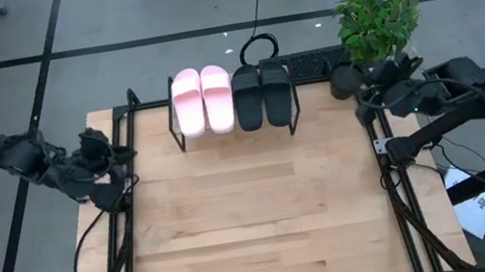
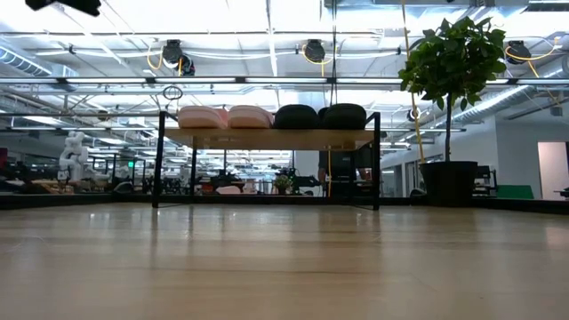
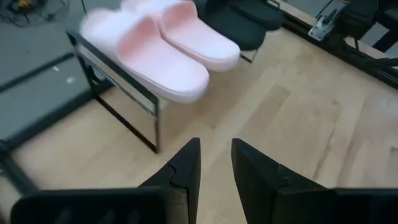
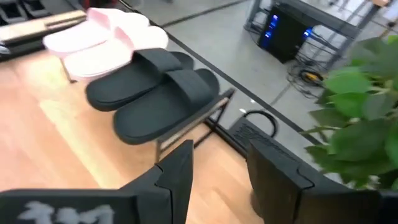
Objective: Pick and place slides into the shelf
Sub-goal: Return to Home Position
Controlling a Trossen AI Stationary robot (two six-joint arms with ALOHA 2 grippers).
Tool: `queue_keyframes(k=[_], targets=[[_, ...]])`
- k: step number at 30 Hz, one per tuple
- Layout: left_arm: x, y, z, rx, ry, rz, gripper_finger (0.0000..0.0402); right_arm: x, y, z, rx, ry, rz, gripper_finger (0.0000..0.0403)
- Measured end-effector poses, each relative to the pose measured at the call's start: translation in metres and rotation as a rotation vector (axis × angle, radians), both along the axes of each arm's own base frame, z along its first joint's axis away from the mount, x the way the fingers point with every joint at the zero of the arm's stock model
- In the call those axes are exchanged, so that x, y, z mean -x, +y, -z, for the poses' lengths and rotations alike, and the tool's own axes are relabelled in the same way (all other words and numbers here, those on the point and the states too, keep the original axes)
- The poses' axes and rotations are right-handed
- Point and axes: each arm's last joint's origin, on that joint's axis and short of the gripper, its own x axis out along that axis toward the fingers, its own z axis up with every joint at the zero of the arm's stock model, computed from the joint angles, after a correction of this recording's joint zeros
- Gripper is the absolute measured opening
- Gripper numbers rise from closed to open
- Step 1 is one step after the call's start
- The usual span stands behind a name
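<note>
Clutter round your table point(image 1: 258, 231)
Potted plant point(image 1: 379, 22) sits off your far right corner, keyboard point(image 1: 314, 64) just beside it, black cable loop point(image 1: 258, 50) on the floor.

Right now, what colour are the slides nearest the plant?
Black slides, clearest in the right wrist view.

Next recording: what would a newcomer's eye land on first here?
Four slides sit in a row on the shelf at the table's far edge, pink pair left, black pair right. The left gripper and right gripper are moving at the table's sides, fingers open and empty. A leafy potted plant stands by the far right corner.
</note>
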Motion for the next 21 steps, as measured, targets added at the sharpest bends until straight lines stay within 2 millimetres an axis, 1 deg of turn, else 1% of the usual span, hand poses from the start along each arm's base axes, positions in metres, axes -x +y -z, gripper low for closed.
queue_keyframes(k=[3,6,9,11,15,21], targets=[[-0.007,-0.006,0.018,0.039,-0.037,0.011,0.0088,-0.002,0.003,0.015,0.000,-0.032,-0.034,0.0137],[-0.015,-0.013,0.030,0.069,-0.074,0.028,0.0088,-0.007,0.007,0.037,-0.016,-0.050,-0.054,0.0137],[-0.024,-0.022,0.039,0.118,-0.093,0.069,0.0088,-0.008,0.013,0.060,-0.090,-0.048,-0.082,0.0137],[-0.031,-0.029,0.045,0.141,-0.122,0.090,0.0088,-0.007,0.015,0.075,-0.142,-0.086,-0.075,0.0137],[-0.038,-0.039,0.062,0.158,-0.141,0.109,0.0088,-0.004,0.022,0.098,-0.152,-0.184,-0.101,0.0137],[-0.041,-0.050,0.090,0.159,-0.193,0.071,0.0088,0.013,0.025,0.126,-0.145,-0.330,-0.163,0.0137]])
